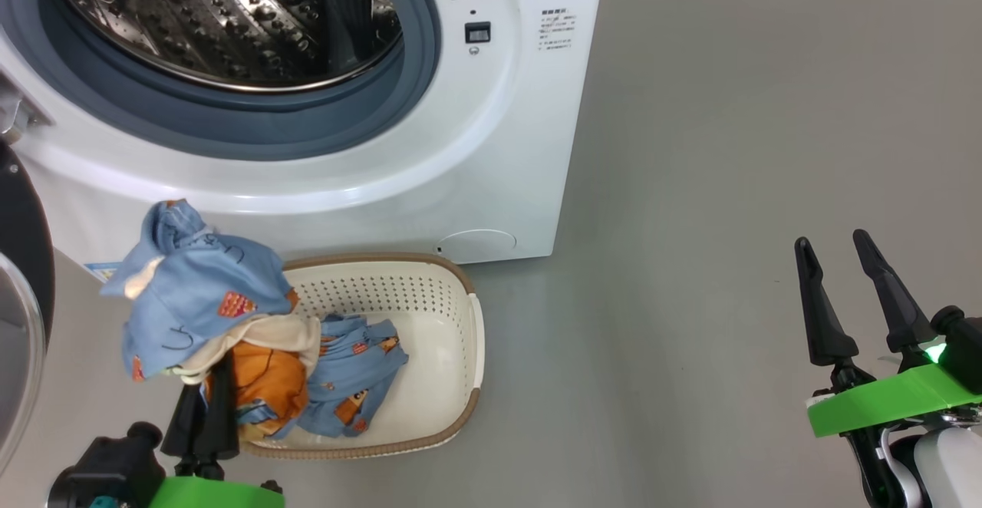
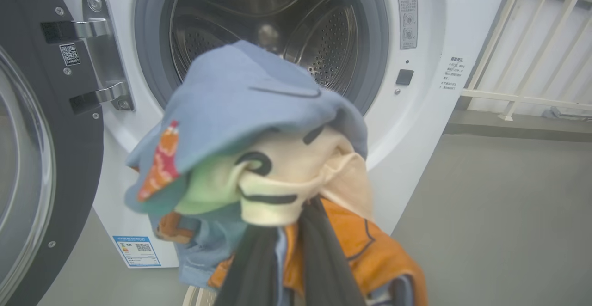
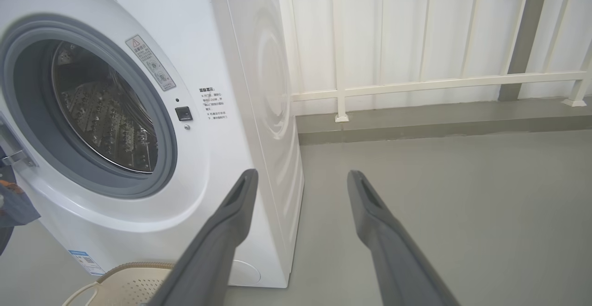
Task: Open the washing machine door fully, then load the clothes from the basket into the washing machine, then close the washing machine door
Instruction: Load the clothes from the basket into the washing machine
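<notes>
Clothes (image 1: 192, 285) in left claw (image 1: 209, 393), blue label (image 2: 136, 250)

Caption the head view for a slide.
Left gripper holds clothes at the basket, facing the open washing machine; right gripper open, empty.

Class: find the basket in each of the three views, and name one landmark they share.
Head view: basket lower centre, before the washing machine.
Left wrist view: pale sliver at the bottom edge, below the held clothes.
Right wrist view: bottom left.
Shared landmark: black square latch on the machine's front.
</notes>
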Controlling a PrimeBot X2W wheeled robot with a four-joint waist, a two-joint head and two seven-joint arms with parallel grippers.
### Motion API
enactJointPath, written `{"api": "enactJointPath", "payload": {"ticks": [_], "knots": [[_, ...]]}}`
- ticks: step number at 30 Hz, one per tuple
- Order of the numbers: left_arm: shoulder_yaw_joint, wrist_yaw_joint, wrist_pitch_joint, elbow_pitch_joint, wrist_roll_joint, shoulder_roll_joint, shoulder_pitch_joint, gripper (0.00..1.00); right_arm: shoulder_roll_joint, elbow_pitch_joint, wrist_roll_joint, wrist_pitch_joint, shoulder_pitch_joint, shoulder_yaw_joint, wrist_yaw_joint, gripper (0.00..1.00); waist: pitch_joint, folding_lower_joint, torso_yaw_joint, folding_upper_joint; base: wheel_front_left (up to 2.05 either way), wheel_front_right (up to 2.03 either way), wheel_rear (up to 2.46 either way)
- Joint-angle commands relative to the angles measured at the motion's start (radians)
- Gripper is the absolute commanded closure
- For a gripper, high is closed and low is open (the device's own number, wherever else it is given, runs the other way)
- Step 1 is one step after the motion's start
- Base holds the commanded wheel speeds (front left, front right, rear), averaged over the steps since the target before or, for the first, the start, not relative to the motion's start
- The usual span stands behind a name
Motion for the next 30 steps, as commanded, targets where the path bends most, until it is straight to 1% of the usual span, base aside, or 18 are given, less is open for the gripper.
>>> {"api": "enactJointPath", "payload": {"ticks": [1, 7, 14, 19, 25, 30], "knots": [[0.040, -0.005, -0.009, -0.042, 0.016, 0.007, -0.005, 1.00, -0.016, -0.026, -0.011, -0.008, 0.004, 0.015, 0.007, 0.00, 0.002, 0.0001, 0.002, 0.0000, 0.00, 0.00, 0.00], [0.047, -0.019, -0.009, -0.051, 0.033, -0.011, -0.017, 1.00, -0.012, -0.029, -0.011, -0.008, -0.004, 0.019, 0.007, 0.00, 0.021, 0.0001, -0.001, 0.0000, 0.00, 0.00, 0.00], [0.062, -0.028, -0.009, -0.026, 0.045, -0.021, -0.104, 1.00, -0.005, -0.035, -0.005, -0.008, -0.035, 0.015, 0.007, 0.00, 0.087, 0.0001, -0.016, 0.0000, 0.00, 0.00, 0.00], [0.080, -0.030, -0.009, -0.003, 0.061, -0.022, -0.213, 1.00, 0.001, -0.047, -0.002, -0.008, -0.079, 0.013, 0.007, 0.00, 0.161, 0.0001, -0.028, 0.0000, 0.00, 0.00, 0.00], [0.085, -0.033, -0.009, 0.042, 0.096, -0.004, -0.392, 1.00, 0.007, -0.058, 0.002, -0.008, -0.132, 0.013, 0.007, 0.00, 0.260, 0.0001, -0.037, 0.0000, 0.00, 0.00, 0.00], [0.086, -0.034, -0.009, 0.130, 0.110, 0.013, -0.567, 1.00, 0.012, -0.064, 0.005, -0.008, -0.176, 0.011, 0.007, 0.00, 0.327, 0.0001, -0.042, 0.0000, 0.00, 0.00, 0.00]]}}
